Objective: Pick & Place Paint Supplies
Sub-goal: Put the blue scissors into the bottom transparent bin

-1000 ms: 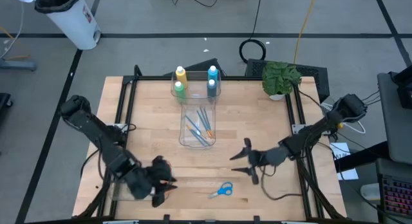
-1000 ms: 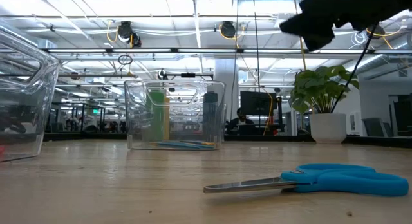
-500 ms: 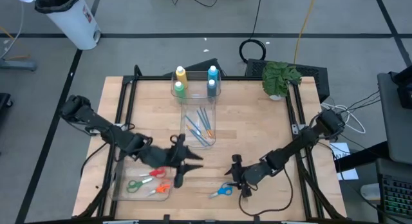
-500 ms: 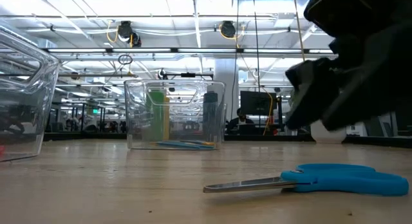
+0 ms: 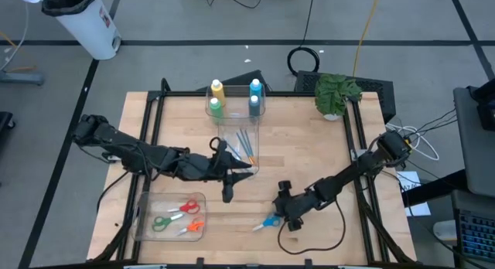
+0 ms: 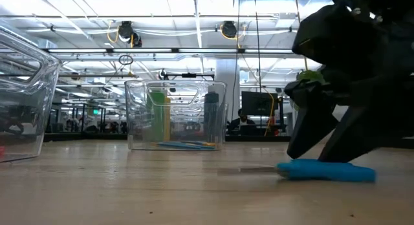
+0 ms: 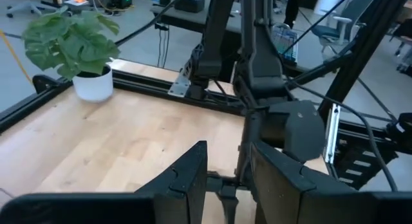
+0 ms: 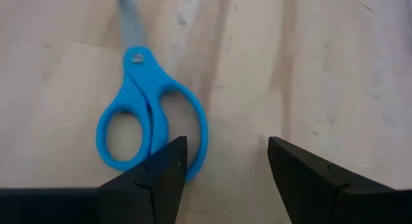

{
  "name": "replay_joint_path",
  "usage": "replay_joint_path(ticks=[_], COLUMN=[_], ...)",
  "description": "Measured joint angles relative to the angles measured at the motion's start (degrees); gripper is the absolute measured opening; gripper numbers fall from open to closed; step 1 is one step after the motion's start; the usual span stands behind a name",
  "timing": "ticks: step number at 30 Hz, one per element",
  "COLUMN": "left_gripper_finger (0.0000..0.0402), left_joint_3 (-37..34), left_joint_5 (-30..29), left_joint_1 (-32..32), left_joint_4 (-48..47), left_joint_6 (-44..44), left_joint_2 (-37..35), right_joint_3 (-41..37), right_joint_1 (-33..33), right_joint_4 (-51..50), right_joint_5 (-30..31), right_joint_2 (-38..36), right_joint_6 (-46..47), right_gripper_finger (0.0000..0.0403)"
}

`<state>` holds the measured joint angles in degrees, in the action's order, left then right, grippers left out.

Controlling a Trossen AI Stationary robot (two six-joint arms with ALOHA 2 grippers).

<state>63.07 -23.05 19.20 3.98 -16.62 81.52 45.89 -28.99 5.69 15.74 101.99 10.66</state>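
The four white-capped paint bottles point(image 5: 235, 99) stand at the far end of a clear bin point(image 5: 237, 170). Thin blue and orange brushes point(image 5: 242, 151) lie on the bin's floor nearer me. My left gripper point(image 5: 241, 172) hovers open at the bin's near end, and its wrist view shows the gap point(image 7: 228, 169) between its fingers. My right gripper point(image 5: 285, 217) is open and low over the handle end of the blue scissors point(image 5: 268, 222), which lie flat on the wood. In the low view the right gripper point(image 6: 323, 159) reaches down to the scissors point(image 6: 326, 171). My right gripper comes from above, slanting down from the table's right. One fingertip point(image 8: 168, 161) sits at the rim of the scissors' handle loop point(image 8: 196, 130), and the other fingertip point(image 8: 302, 166) stands over bare wood. Whether the first finger touches the loop, I cannot tell. The scissors lie flat on the table.
A clear tray point(image 5: 147, 223) at the near left holds red, green and orange scissors. A potted plant point(image 5: 336, 95) stands at the far right corner. Bare wood lies between the bin and the plant. The black frame rails point(image 5: 357, 145) line the table's edges.
My left gripper has left the near-left tray and swung toward the far right, ending at the bin's near end. My right gripper has dropped down onto the blue scissors. The scissors have shifted slightly on the table.
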Motion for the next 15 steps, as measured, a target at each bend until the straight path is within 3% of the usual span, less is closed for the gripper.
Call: replay_joint_path(ticks=[5,15], left_gripper_finger=[0.0122,0.0122], left_joint_3=[0.0,0.0], left_joint_5=[0.0,0.7], left_joint_1=[-0.1,0.0], left_joint_4=[-1.4,-4.3], left_joint_6=[0.0,-0.6], left_joint_2=[0.0,0.0], right_joint_3=[-0.1,-0.5], right_joint_1=[0.1,0.2], right_joint_4=[-8.6,-17.2], right_joint_5=[3.7,4.3], right_joint_2=[-1.8,-10.3], right_joint_6=[-0.6,0.4], right_gripper_finger=[0.0212,0.0212])
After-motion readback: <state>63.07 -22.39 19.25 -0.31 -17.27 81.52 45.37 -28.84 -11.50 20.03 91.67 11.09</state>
